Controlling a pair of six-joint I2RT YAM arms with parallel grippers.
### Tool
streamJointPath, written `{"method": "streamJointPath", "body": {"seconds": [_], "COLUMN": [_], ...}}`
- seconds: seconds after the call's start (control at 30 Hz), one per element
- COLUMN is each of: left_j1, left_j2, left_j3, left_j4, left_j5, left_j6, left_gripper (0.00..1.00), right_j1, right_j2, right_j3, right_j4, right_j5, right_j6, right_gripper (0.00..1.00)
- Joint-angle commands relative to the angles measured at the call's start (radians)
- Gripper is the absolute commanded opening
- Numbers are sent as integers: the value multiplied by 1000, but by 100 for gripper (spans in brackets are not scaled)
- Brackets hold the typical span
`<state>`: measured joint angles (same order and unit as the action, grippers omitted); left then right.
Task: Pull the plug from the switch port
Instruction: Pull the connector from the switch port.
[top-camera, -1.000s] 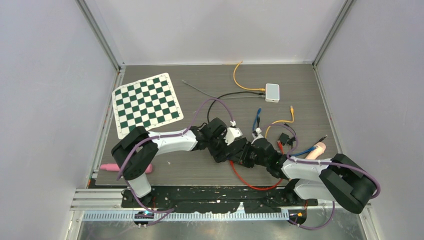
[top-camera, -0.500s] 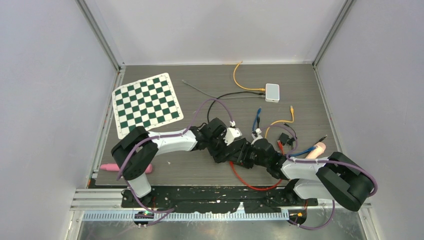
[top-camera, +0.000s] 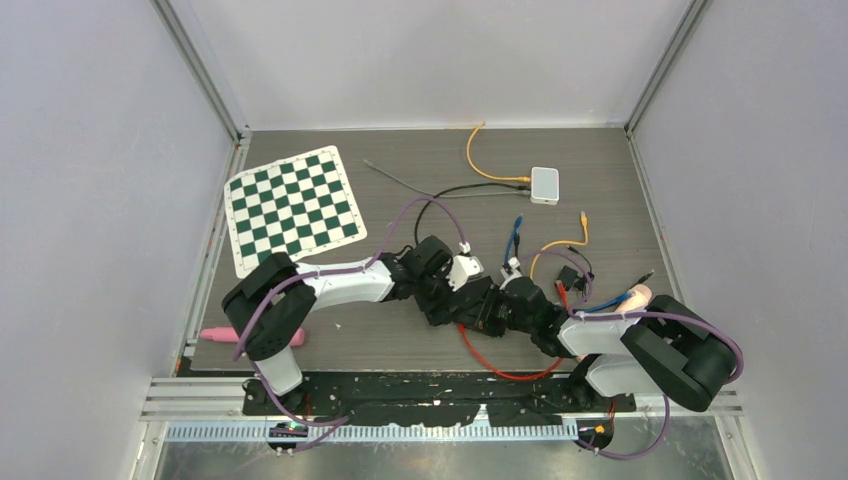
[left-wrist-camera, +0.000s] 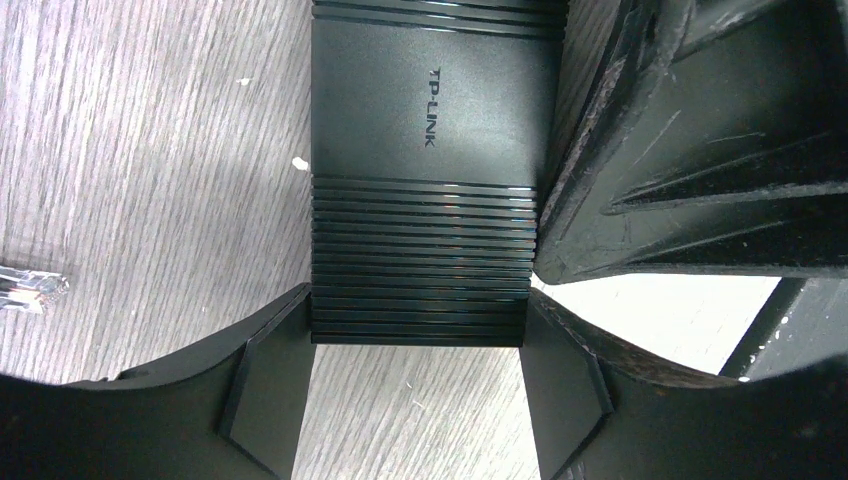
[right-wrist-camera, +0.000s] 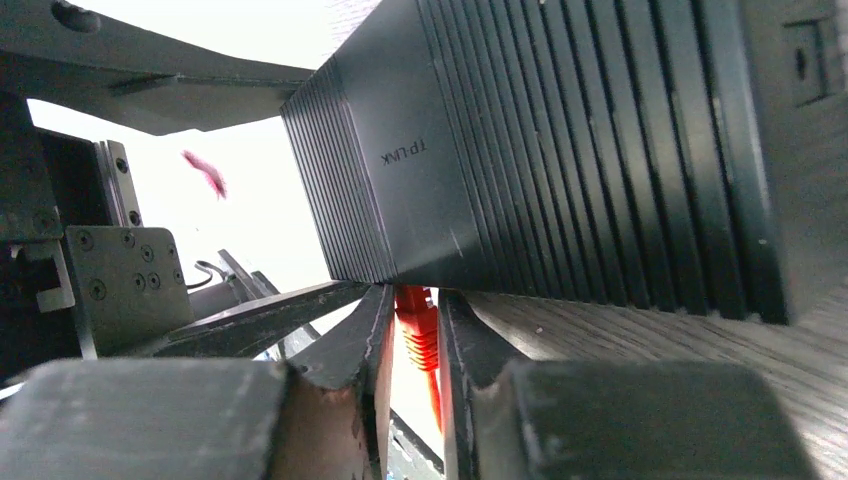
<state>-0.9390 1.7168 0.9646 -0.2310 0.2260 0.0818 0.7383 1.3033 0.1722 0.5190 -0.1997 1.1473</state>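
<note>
Red plug (right-wrist-camera: 415, 312) with ribbed moulded boot. Seated in a port on the edge face of the switch and not yet drawn. It is pinched between the two dark fingers of the right gripper (right-wrist-camera: 412, 335), which are closed on the boot with no gap showing on either side. Its thin red cable (top-camera: 487, 362) loops away from the switch toward the arm bases.

Black ribbed plastic switch (left-wrist-camera: 430, 120), lettered TP-LINK. Rests on the grey wood-grain table (left-wrist-camera: 130, 150), between the two wrists.

Left gripper (left-wrist-camera: 415, 345). Its fingers are clamped on two opposite sides of the switch at one end, bracing it. The right gripper's housing sits just beside the switch on the other flank.

Clear plastic connector tip (left-wrist-camera: 25, 288). Lies loose on the table, apart from the switch.

Green-and-white chequered board (top-camera: 293, 205). Lies well apart from the switch, toward the far left corner.

Risks, as judged:
- The plug's latch tab is hidden. If it is not pressed, a straight pull would likely drag the switch along rather than free the plug.
- The left fingers hold only one end of the switch, so an off-axis pull could pivot it out of the clamp.
- The right fingers grip a narrow ribbed boot and could slide off onto the cable, straining it.
- The two wrists are packed close together, so a wide withdrawal could knock one against the other.
</note>
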Motion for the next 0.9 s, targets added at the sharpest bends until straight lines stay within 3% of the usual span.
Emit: {"method": "streamJointPath", "body": {"seconds": [0.0,0.1,0.37,0.57,0.63,0.87], "left_j1": [-21,-21,-21,-20,-20,-17], "left_j2": [-4,-4,11,39,41,52], "left_j3": [-13,-13,-7,-2,-8,-20], "left_j4": [13,9,-31,-56,-47,-32], "left_j5": [115,114,43,-3,-7,-19], "left_j6": [-49,-45,-25,-8,-14,-24], "left_gripper": [59,59,59,59,59,59], "right_j1": [-4,-5,-5,-4,-4,-4], "right_j2": [20,10,0,3,-12,-97], "right_j3": [20,17,53,-11,-22,51], "right_j4": [-25,-29,-112,137,148,-29], "right_j5": [60,53,-12,-166,-180,-216], "right_j6": [-26,-31,-102,-48,-51,-141], "right_gripper": [13,6,5,5,5,5]}}
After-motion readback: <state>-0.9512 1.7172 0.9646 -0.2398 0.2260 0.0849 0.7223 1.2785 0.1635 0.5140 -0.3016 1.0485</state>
